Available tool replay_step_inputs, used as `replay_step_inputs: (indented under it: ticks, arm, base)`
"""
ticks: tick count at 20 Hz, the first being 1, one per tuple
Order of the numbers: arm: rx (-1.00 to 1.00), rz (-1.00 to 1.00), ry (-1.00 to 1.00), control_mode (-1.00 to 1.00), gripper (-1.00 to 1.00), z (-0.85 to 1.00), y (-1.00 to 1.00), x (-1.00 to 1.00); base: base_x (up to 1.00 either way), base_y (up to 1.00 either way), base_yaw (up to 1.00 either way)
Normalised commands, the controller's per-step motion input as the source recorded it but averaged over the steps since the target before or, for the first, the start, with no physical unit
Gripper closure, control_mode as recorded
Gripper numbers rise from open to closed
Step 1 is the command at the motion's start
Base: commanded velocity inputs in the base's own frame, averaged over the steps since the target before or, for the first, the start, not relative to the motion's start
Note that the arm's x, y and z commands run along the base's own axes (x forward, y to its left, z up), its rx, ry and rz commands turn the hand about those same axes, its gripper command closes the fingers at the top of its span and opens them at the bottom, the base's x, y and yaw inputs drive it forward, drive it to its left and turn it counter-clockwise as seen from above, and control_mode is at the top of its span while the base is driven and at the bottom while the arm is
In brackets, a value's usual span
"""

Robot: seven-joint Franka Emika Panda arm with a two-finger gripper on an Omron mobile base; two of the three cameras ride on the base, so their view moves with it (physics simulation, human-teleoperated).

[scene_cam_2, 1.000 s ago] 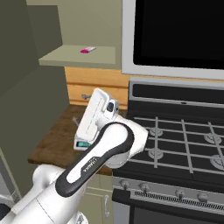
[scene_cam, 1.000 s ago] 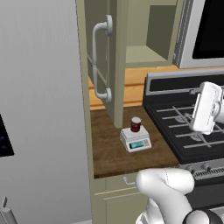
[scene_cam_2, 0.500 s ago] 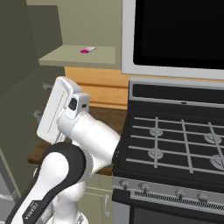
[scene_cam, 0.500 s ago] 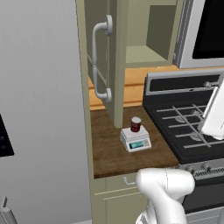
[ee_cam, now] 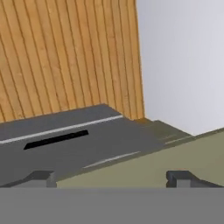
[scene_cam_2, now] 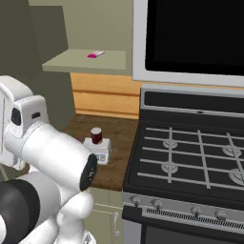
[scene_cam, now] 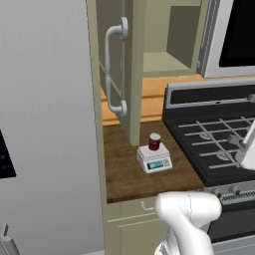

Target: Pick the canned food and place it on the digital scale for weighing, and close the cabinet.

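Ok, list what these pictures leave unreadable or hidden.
- Digital scale display: too small to read, both base views.
- Pink item on the shelf: too small to identify, right base view.
- Cabinet top: cut by left base view's edge.
- Scale's near side: hidden behind the arm, right base view.

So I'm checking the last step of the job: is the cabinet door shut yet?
No, in the left base view the cabinet door stands swung open, edge-on toward the camera, baring the shelf inside.
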Motion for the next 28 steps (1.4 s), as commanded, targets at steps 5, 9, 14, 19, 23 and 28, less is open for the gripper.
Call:
replay_step_inputs:
  ticks: [5,9,14,19,23,28]
  arm:
    - [-0.22,-0.15,-0.09,-1.00,-1.00,0.05,1.00,-0.68]
    - [-0.03,-0.43,-0.01,-1.00,-1.00,-0.24,1.00,-0.38]
    - [0.00,-0.54,-0.04,-1.00,-1.00,-0.31,1.00,-0.20]
    - [-0.03,-0.45,-0.08,-1.00,-1.00,-0.51,0.96,0.22]
    - [-0.09,-0.34,0.00,-1.00,-1.00,-0.41,0.60,0.65]
    - [-0.01,-0.23,0.00,-1.00,-1.00,-0.10,0.12,0.64]
  base:
    - [0.00,0.00,0.00]
    - [0.00,0.00,0.00]
    - [0.00,0.00,0.00]
    - [0.00,0.00,0.00]
    - [0.00,0.00,0.00]
    - [0.00,0.00,0.00]
